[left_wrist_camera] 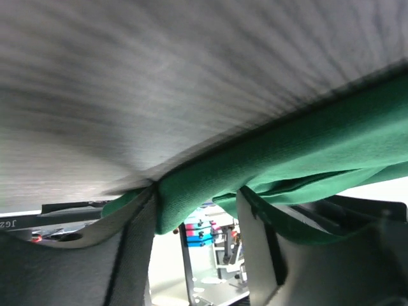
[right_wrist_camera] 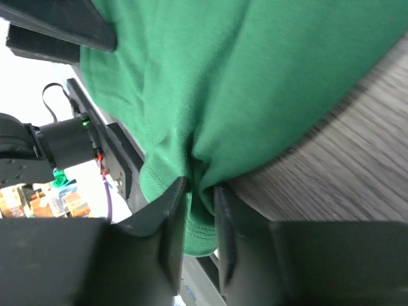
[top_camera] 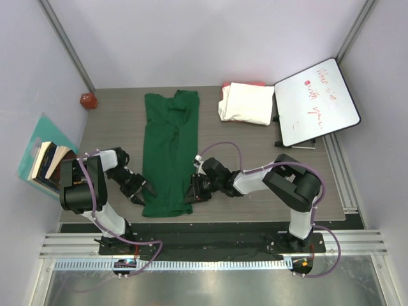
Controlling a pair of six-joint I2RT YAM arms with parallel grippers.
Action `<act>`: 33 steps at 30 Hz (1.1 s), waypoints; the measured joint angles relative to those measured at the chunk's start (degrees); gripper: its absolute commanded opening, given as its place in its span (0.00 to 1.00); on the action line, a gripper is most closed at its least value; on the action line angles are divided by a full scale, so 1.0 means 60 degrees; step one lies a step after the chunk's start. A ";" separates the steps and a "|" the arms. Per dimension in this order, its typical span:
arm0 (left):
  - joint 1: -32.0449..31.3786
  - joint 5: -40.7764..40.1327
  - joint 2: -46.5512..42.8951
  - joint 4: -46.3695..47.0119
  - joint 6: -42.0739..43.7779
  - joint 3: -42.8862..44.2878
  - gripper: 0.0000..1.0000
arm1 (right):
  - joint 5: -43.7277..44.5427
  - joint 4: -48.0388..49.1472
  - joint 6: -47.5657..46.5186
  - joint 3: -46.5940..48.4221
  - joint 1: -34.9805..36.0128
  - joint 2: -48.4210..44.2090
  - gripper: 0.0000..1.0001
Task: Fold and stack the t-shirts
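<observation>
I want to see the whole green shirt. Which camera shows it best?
The top view. There the green shirt lies stretched out on the table, seen from end to end. The wrist views show only a bunched bit of hem between the fingers of the left tool and the right tool.

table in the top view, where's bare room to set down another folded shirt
Widest bare wood: between the green t-shirt and the red object. A second patch lies right of the shirt, nearer than the cream bundle and whiteboard, though the right arm's cable loops over it. Crowded: the near edge, where left gripper and right gripper meet the hem.
</observation>
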 measured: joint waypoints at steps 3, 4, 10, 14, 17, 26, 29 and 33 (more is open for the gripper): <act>-0.0004 -0.0164 -0.0222 0.0033 0.0004 -0.0084 0.40 | 0.0182 -0.0160 -0.0040 -0.0004 0.0044 0.0015 0.06; -0.0011 -0.0255 -0.0342 0.0080 0.0004 -0.0102 0.36 | 0.0215 -0.0193 -0.0055 -0.0004 0.0047 0.0015 0.01; -0.0015 -0.0568 -0.0943 0.0688 0.0015 -0.0117 0.10 | 0.0401 -0.0401 -0.0091 -0.0004 0.0076 -0.0051 0.01; -0.0018 -0.0499 -0.1260 0.0914 0.0084 -0.0117 0.09 | 0.0466 -0.0630 -0.0197 0.0040 0.0087 -0.0138 0.01; -0.0018 -0.0415 -0.1665 0.0954 0.0149 -0.0095 0.09 | 0.0663 -0.1282 -0.0423 0.0237 0.0117 -0.0302 0.01; -0.0018 0.0026 -0.2069 0.1158 0.0204 0.0342 0.07 | 0.1082 -0.3031 -0.0863 0.1213 0.0157 -0.0608 0.01; -0.0018 0.0219 -0.2069 0.1311 0.0124 0.0510 0.06 | 0.1202 -0.3519 -0.1053 0.1730 0.0142 -0.0674 0.01; -0.0018 0.0372 -0.2069 0.1464 -0.0036 0.0885 0.05 | 0.1304 -0.4054 -0.1373 0.2524 -0.0018 -0.0674 0.01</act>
